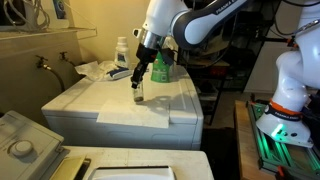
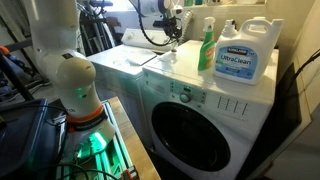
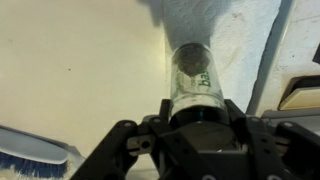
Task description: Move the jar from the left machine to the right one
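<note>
1. Fingers (image 1: pixel 139 83) closed on the jar (image 1: pixel 138 94), holding its upper part from above. In the wrist view the jar (image 3: pixel 192 85) is clamped between both fingers; it is clear glass with green print on it.
2. Jar upright, at the desk (image 1: pixel 100 100), the white top of a machine. Its bottom is at or just off the surface, cannot tell which.
3. In an exterior view the fingers are over the front-loader, near its seam with the farther machine.
4. Green spray bottle (image 1: pixel 161 66) just behind the jar. White bottle (image 1: pixel 122 50) and crumpled cloth (image 1: pixel 95 70) are further back, well apart from it.
5. On top of the front-loader: the green spray bottle and, just beside it, an "UltraClean" detergent jug (image 2: pixel 238 52).
6. Arm (image 1: pixel 195 22) reaches down from above.
</note>
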You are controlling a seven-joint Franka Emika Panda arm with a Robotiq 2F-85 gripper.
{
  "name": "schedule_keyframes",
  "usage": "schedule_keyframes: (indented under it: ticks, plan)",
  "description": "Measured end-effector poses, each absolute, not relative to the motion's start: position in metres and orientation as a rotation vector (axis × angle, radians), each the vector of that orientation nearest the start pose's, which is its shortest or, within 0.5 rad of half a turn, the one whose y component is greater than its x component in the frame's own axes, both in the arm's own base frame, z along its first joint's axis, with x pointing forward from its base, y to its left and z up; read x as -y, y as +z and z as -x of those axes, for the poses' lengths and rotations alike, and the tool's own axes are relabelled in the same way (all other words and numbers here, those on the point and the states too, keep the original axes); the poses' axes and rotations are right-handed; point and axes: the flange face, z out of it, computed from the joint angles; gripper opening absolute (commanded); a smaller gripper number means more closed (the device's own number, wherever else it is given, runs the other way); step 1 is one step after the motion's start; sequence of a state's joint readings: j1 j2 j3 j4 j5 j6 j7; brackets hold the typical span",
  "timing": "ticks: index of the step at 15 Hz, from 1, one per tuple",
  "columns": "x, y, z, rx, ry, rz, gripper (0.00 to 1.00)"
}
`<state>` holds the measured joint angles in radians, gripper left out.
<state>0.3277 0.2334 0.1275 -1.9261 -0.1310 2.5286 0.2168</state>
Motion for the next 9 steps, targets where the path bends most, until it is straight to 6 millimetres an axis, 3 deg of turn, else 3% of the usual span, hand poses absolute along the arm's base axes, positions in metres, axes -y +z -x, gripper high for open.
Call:
schedule_keyframes:
  ticks: [4,9]
  plan:
    - [-0.270,0.412,-0.581,0.428,-0.584,2.996,0.29]
    - [-0.236,0.422,-0.601,0.289,-0.716,3.115,0.29]
